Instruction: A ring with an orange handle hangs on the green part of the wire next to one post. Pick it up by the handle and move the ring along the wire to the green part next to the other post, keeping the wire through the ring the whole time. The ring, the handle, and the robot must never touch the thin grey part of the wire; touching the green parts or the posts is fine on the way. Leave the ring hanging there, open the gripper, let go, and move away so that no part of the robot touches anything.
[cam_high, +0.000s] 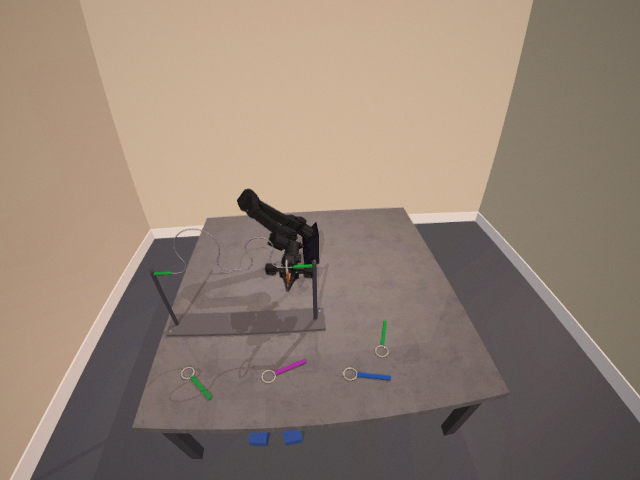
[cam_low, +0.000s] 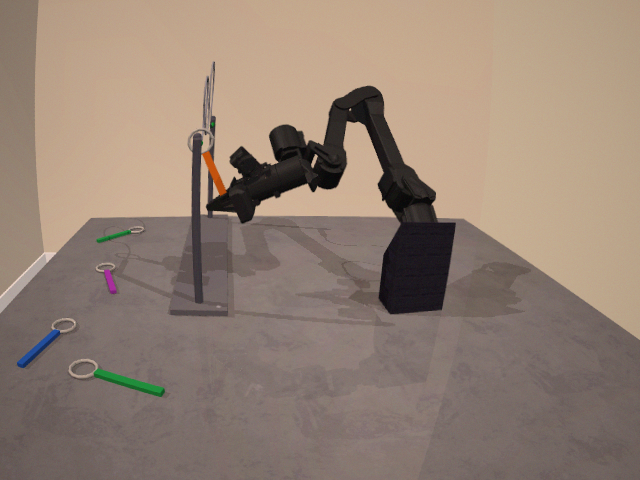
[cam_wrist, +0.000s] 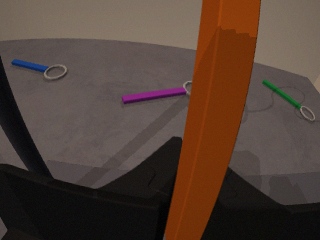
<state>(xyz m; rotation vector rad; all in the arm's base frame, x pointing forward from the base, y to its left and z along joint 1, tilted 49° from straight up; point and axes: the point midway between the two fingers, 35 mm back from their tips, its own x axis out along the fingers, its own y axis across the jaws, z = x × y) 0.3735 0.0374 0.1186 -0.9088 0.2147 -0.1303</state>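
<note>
My gripper (cam_high: 287, 286) (cam_low: 210, 206) is shut on the orange handle (cam_high: 287, 277) (cam_low: 214, 173) (cam_wrist: 217, 115), near its lower end. The handle slopes up from the fingers to the ring (cam_low: 189, 141), which is nearly edge-on in the top view. There the ring stands around the wire, just left of the green part (cam_high: 302, 266) by the right post (cam_high: 314, 291) (cam_low: 196, 222). Whether it touches the wire cannot be told. The grey wire (cam_high: 192, 228) curves over to the other green part (cam_high: 162, 273) at the left post (cam_high: 165, 299).
The posts stand on a base plate (cam_high: 206, 328) (cam_low: 199, 312). On the table lie a magenta-handled ring tool (cam_high: 291, 367) (cam_wrist: 152, 95), a blue one (cam_high: 373, 376) (cam_low: 38, 348) and two green ones (cam_high: 200, 388) (cam_high: 383, 333). A dark post (cam_wrist: 22, 132) rises at the wrist view's left.
</note>
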